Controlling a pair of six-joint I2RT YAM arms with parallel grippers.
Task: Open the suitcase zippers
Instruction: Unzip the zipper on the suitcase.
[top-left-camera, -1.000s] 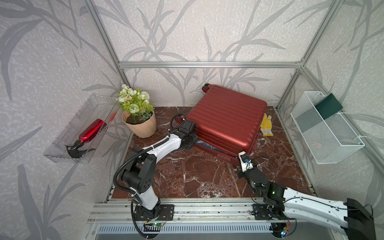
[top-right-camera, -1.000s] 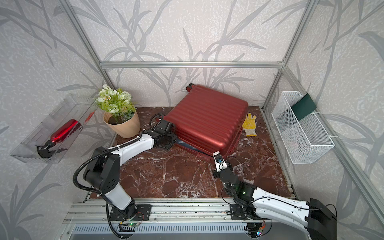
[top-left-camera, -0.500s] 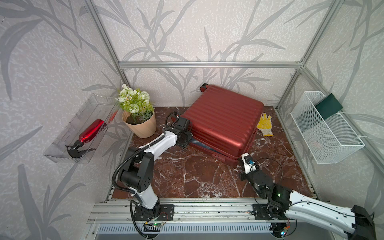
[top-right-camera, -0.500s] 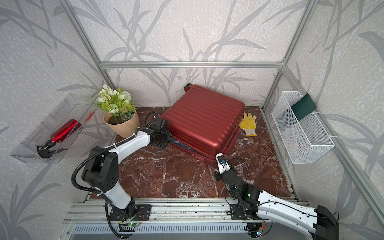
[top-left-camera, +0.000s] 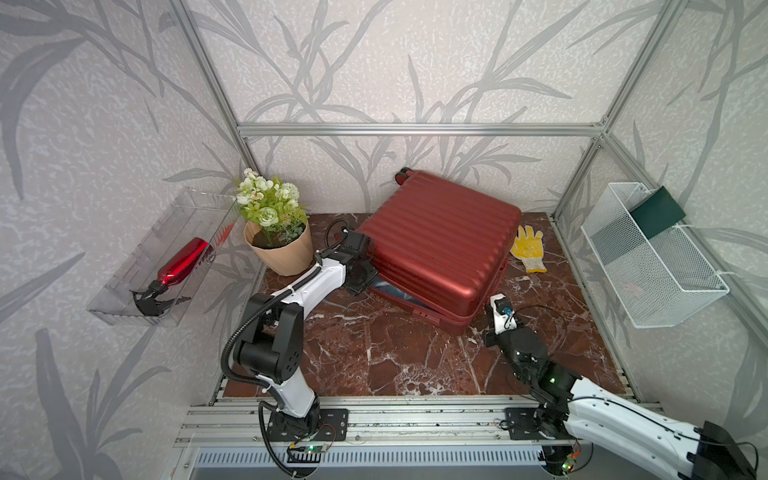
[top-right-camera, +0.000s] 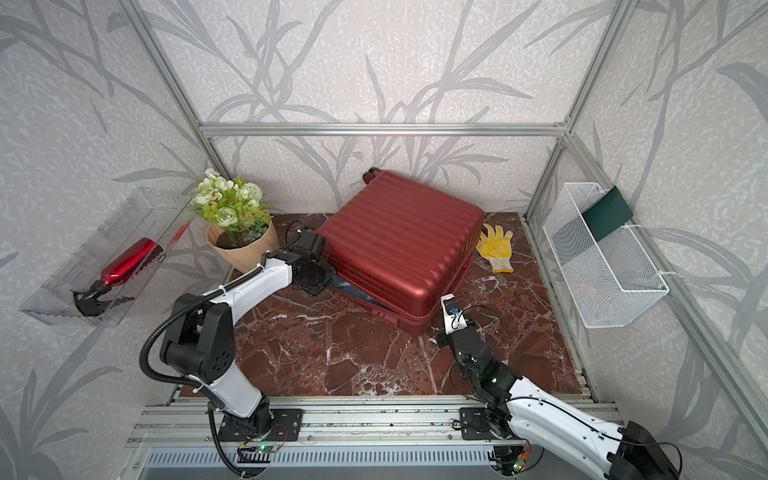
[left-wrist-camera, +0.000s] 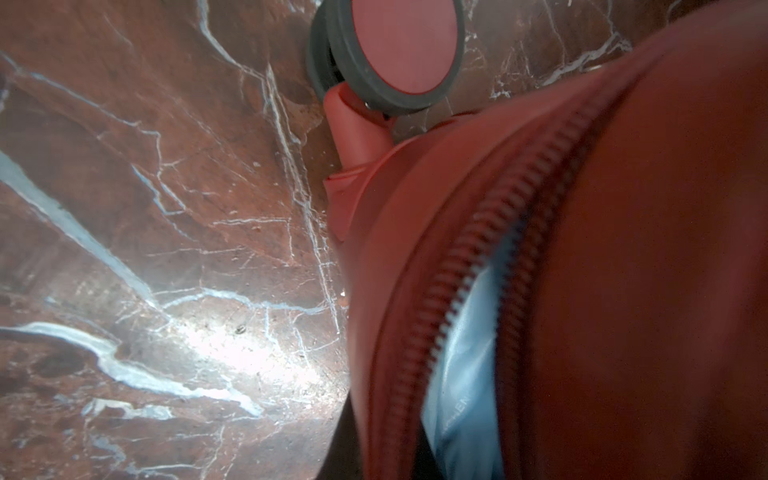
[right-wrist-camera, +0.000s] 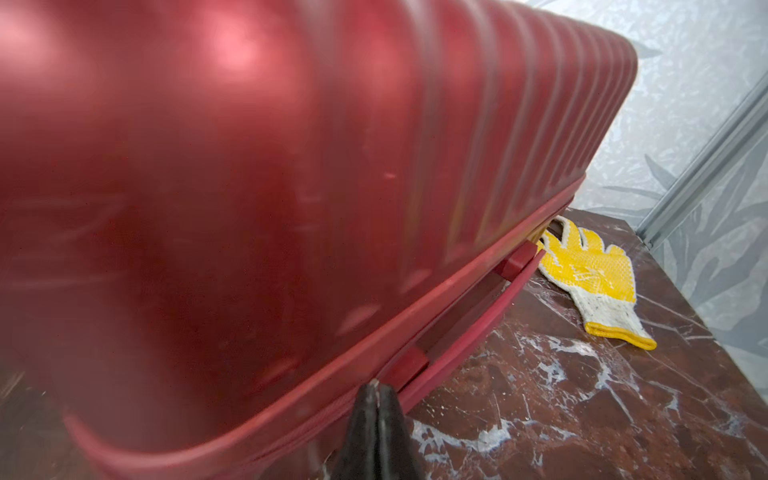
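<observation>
1. Jaws – on the right arm (top-left-camera: 615, 411) they are clenched, with the black fingertips (right-wrist-camera: 361, 428) pressed together at the seam of the suitcase (top-left-camera: 440, 245) near its front corner. Whether they pinch a pull cannot be told. On the left arm (top-left-camera: 316, 282) the jaws are parted at the corner nearest the pot (top-left-camera: 282, 253), one finger on each side of the suitcase's lower rim; their hold cannot be told.
2. The suitcase lies flat at the back of the worktop (top-left-camera: 374, 349).
3. Only the left wrist view shows the zippers (left-wrist-camera: 511, 195) with teeth parted over pale blue lining (left-wrist-camera: 465, 374), and a wheel (left-wrist-camera: 407, 45). Both top views show just a sliver of lining.
4. Since a second ago, the suitcase has shifted toward the pot – the left arm with it. The yellow glove (top-left-camera: 528, 249) lies just beside it.
5. The clear wall tray (top-left-camera: 124, 307) holds a red spray bottle (top-left-camera: 183, 262). The white mesh basket (top-left-camera: 665, 270) holds a dark green card (top-left-camera: 656, 212). The pot holds flowers (top-left-camera: 266, 203).
</observation>
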